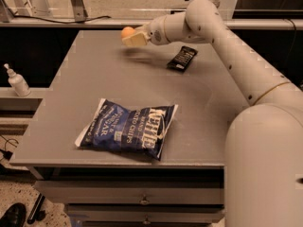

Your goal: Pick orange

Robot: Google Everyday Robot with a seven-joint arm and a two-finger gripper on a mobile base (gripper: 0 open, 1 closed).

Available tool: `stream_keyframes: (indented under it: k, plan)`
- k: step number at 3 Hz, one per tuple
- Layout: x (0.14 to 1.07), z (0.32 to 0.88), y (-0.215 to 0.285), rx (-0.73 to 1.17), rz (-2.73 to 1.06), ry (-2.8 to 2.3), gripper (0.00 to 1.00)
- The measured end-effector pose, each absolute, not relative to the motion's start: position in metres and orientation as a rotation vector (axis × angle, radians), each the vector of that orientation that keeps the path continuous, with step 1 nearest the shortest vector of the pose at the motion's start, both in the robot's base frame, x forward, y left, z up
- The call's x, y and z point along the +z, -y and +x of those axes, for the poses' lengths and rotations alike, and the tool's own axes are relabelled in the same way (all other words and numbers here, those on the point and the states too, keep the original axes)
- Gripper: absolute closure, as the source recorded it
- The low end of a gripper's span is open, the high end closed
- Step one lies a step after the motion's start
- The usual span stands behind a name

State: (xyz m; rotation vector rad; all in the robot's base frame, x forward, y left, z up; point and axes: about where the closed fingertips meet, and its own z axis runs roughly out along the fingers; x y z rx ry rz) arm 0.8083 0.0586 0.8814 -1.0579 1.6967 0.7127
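Note:
The orange (127,31) is a small round orange fruit, held between the pale fingers of my gripper (130,37) near the far edge of the grey table (85,89). It is lifted a little above the tabletop, with a faint shadow below it. My white arm reaches in from the right, over the table's far side.
A blue chip bag (129,130) lies flat at the front middle of the table. A dark snack packet (182,59) lies at the far right, under my arm. A white pump bottle (17,81) stands on a ledge left of the table.

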Motion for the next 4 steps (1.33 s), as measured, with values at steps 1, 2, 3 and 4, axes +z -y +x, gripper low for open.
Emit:
stream_keyframes:
  k: [1, 2, 3, 4]
  plan:
    - [0.91, 0.768, -0.063, 0.822, -1.114, -1.608, 1.0]
    - [0.933, 0.723, -0.068, 0.925, -1.225, -1.518, 1.0]
    - [0.935, 0.691, -0.064, 0.999, -1.29, -1.481, 1.0]
    - [0.934, 0.687, -0.064, 1.01, -1.302, -1.479, 1.0]
